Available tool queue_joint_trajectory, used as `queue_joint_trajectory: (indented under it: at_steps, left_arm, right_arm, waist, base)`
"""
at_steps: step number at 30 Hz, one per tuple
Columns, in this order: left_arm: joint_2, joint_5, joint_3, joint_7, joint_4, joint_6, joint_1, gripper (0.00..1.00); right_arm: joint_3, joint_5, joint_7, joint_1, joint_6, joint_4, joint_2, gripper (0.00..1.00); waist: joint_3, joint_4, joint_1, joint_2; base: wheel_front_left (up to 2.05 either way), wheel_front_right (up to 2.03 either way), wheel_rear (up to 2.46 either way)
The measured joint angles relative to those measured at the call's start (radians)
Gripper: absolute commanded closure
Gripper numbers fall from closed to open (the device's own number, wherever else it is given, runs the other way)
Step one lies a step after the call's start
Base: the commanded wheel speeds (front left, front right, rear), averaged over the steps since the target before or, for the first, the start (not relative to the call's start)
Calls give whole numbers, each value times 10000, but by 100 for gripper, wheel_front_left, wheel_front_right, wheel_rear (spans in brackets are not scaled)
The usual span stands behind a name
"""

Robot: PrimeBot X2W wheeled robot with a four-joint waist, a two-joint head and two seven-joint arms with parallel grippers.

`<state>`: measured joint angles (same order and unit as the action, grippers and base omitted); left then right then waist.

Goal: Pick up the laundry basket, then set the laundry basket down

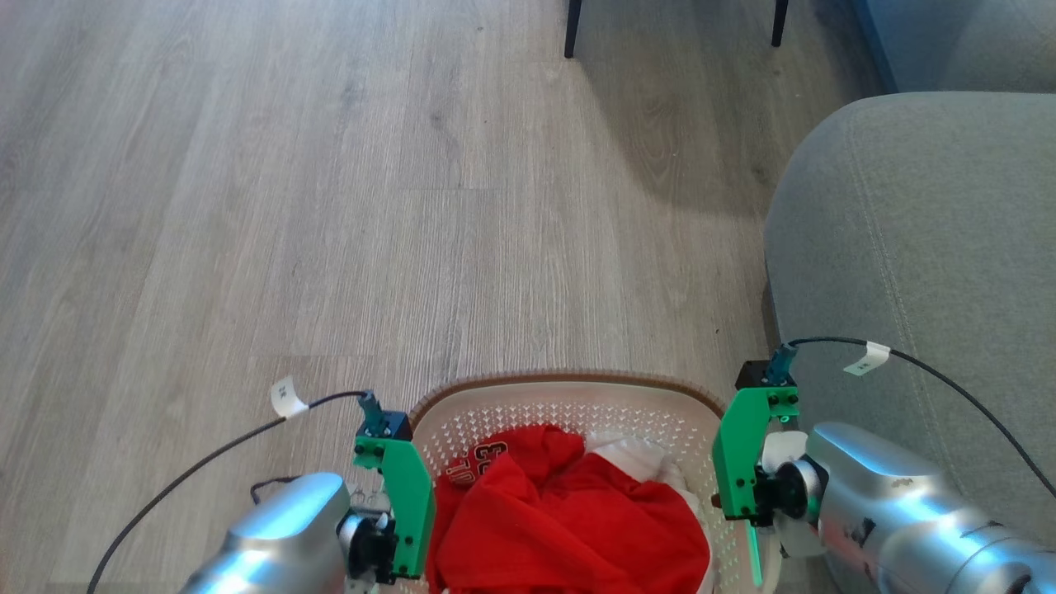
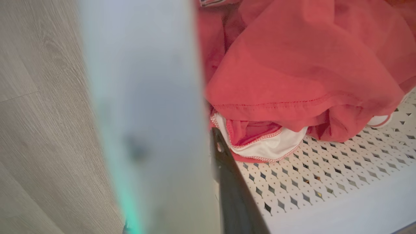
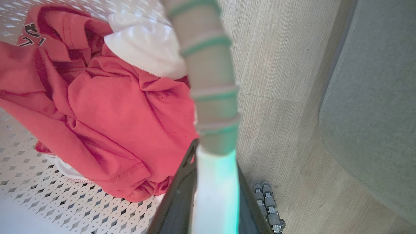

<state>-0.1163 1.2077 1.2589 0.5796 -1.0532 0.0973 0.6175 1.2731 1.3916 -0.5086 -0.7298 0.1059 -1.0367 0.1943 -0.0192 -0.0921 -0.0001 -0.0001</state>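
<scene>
Basket (image 1: 561,394) is sitting right between the two grippers, shirt (image 1: 569,520) piled inside. Going up or down, I'd be moving both arms evenly so it isn't tipping. Right gripper (image 1: 742,483) is pinching its side wall between both fingers (image 3: 175,204). Left gripper (image 1: 402,503) is poking one finger (image 2: 232,182) inside the opposite wall; can't tell if it's actually clamping.

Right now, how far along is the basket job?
Done: both grippers grip the laundry basket, left gripper on one wall, right gripper clamping the opposite rim. In hand: the pick-up; I cannot tell whether it is off the floor. Left: setting it down.
</scene>
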Motion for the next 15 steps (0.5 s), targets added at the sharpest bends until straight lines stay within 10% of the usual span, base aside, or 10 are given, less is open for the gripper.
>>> queue_joint_trajectory:
  at_steps: [15]
  left_arm:
    - [0, 198, 59, -2, 2, -2, -6, 100]
  right_arm:
    - [21, -2, 29, 0, 0, -17, 2, 100]
  waist:
    - [117, 33, 0, 0]
  base:
    - [0, 0, 0]
